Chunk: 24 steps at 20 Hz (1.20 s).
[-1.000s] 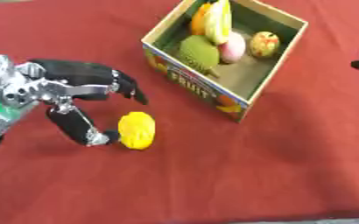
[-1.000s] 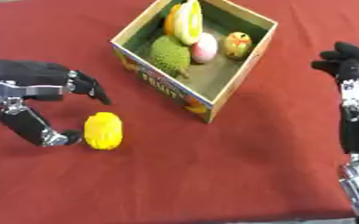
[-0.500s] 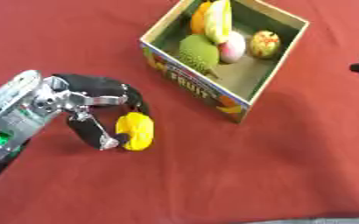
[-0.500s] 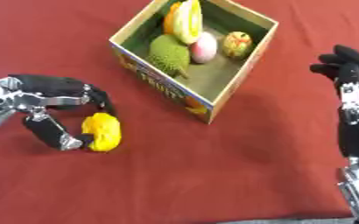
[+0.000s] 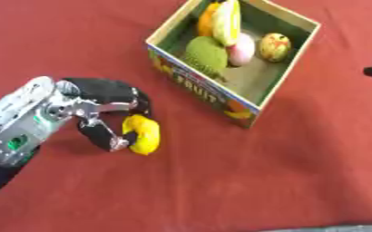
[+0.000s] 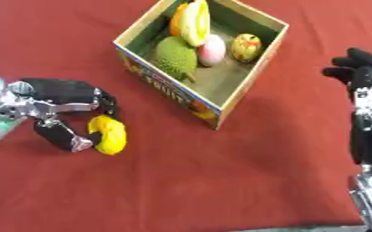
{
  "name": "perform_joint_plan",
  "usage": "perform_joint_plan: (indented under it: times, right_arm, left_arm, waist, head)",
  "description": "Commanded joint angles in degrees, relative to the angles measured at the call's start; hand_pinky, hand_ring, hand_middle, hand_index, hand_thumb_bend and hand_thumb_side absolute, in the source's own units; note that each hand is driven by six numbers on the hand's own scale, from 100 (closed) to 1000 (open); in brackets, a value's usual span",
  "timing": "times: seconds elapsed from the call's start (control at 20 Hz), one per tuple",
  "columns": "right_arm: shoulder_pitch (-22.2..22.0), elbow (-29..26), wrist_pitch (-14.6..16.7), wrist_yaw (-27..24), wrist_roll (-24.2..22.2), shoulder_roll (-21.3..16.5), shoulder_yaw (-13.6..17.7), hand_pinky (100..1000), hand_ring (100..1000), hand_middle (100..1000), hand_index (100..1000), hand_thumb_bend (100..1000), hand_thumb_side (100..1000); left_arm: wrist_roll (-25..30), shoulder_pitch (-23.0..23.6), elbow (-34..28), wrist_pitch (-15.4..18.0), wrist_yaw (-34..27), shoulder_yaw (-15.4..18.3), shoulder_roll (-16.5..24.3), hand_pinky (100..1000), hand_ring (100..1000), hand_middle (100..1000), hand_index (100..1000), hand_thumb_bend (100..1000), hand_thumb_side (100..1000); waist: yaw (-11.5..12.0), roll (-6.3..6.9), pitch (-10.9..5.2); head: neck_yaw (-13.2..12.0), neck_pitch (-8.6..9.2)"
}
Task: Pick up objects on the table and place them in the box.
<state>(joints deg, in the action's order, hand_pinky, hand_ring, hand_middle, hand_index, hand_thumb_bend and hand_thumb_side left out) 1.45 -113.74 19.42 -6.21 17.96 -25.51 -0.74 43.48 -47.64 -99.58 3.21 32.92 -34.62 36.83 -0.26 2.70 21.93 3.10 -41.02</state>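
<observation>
My left hand (image 5: 94, 111) curls round the yellow fruit (image 5: 142, 134) near the table's (image 5: 221, 181) left edge (fruit resting on the cloth). My right hand (image 6: 366, 104) hangs with fingers straight at the right edge, beside the box (image 6: 221, 97).

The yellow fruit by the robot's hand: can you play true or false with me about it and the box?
1. The yellow oval fruit lies on the red tablecloth, outside the box. True.
2. The robot's left hand has its fingers and thumb curled around the yellow fruit. True.
3. The open cardboard fruit box has nothing inside. False: it holds several fruits, among them a bumpy green fruit and a pale pink round one.
4. The robot's right hand is holding a fruit. False: it is open at the right side, holding nothing.
5. The yellow fruit touches the box. False: red cloth shows between them.
</observation>
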Motion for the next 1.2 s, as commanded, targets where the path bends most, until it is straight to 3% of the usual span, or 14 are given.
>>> perform_joint_plan:
  times: [0.05, 0.25, 0.5, 0.85, 1.2]
  right_arm:
    - [-0.03, -0.85, 0.30, 0.33, 0.31, -1.51, 0.41, 842, 696, 688, 815, 100, 702]
    - [-0.22, -0.85, 0.61, 0.11, 0.37, -2.25, 0.63, 842, 697, 689, 815, 100, 698]
    - [-0.04, -0.85, 0.70, -0.34, 0.15, -2.85, 0.69, 842, 697, 689, 815, 100, 697]
    - [0.92, -0.85, 0.86, -0.66, -0.36, -3.34, 0.45, 841, 697, 688, 814, 100, 697]
    - [2.17, -0.85, 1.40, -0.85, -1.03, -3.65, 0.11, 841, 696, 688, 815, 100, 695]
  left_arm:
    - [-0.08, -2.30, -7.66, -1.32, -3.11, 3.57, 4.25, 813, 785, 739, 758, 100, 100]
    - [-1.03, -6.08, -11.60, -5.54, -8.00, 7.95, 5.23, 812, 776, 729, 752, 100, 100]
    - [-3.56, -13.36, -5.12, -8.13, -10.69, 10.27, 0.46, 810, 768, 724, 749, 100, 100]
    - [-8.41, -22.31, 13.65, -2.77, -3.82, 11.94, -9.02, 808, 769, 725, 745, 100, 100]
    - [-11.17, -24.54, 29.42, 4.17, 5.76, 12.93, -14.82, 812, 780, 741, 759, 100, 100]
  waist:
    - [0.12, 0.06, -1.76]
    - [0.05, 0.52, -2.57]
    - [-0.49, 1.10, -2.89]
    - [-2.11, 1.73, -2.09]
    - [-3.88, 1.95, -0.96]
  head:
    - [0.12, 0.25]
    - [0.39, 0.41]
    - [0.06, 0.63]
    - [-0.89, 1.52]
    - [-1.83, 2.59]
